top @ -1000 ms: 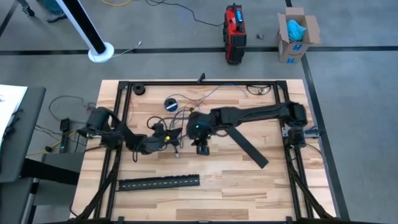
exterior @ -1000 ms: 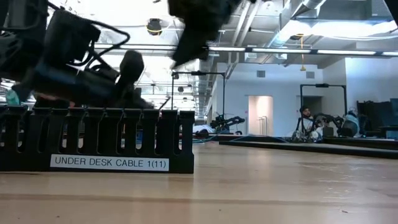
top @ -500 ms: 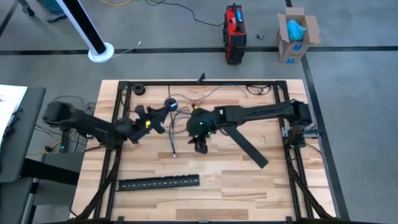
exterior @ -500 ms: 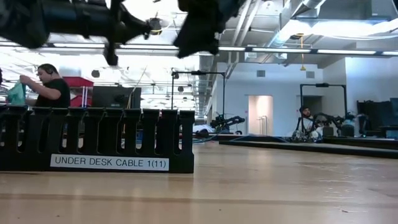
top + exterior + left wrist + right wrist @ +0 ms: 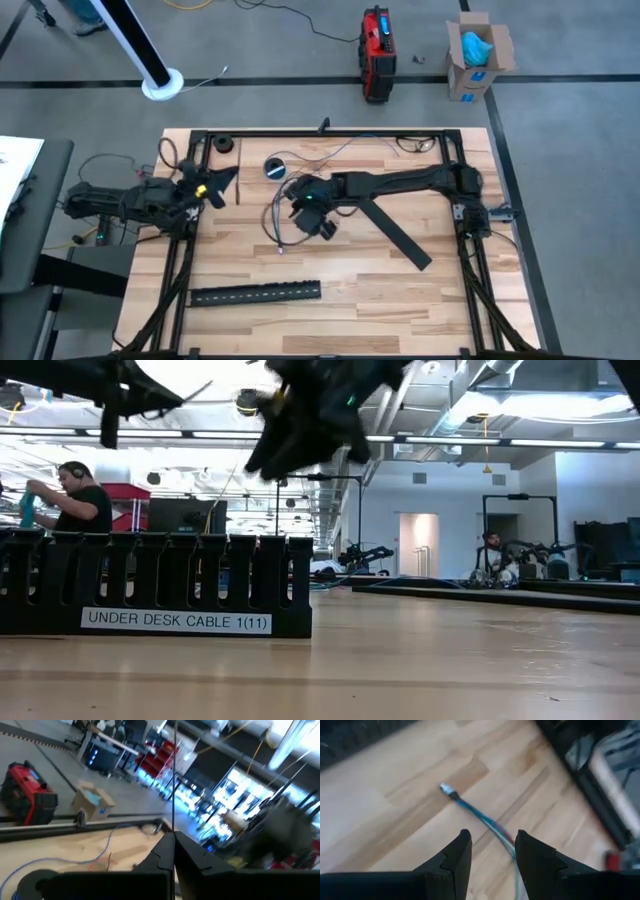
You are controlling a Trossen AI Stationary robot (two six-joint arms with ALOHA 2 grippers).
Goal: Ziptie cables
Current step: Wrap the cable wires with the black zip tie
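Currently: left arm withdrawn, cables loose under right end effector

1. Change of state. A second ago both end effectors were close together over the middle of the pale wooden surface (image 5: 400,290). The left end effector (image 5: 222,180) has since pulled back to the surface's left edge, well apart from the work. The right end effector (image 5: 324,230) has stayed near the middle and shifted only slightly.

2. End effector status. In the left wrist view, the left end effector (image 5: 174,837) has its fingers together, clamped on a thin dark strand (image 5: 174,780) that runs straight out from between them. I cannot tell whether this is a cable or a tie. In the right wrist view, the right end effector (image 5: 491,837) has its fingers apart and holds nothing.

3. Task item location. The thin grey, white and dark cables (image 5: 283,212) lie in loose loops on the surface just beside the right end effector. One bluish-tipped run (image 5: 480,815) lies on the wood beyond the parted fingers.

4. Consequence. I judge the bundle not yet gathered or tied, so the cables need regrasping before any tie goes on.

5. Legible markings. The long black slotted plastic strip (image 5: 150,585) carries a white label reading "UNDER DESK CABLE 1(11)". I can read no other writing.
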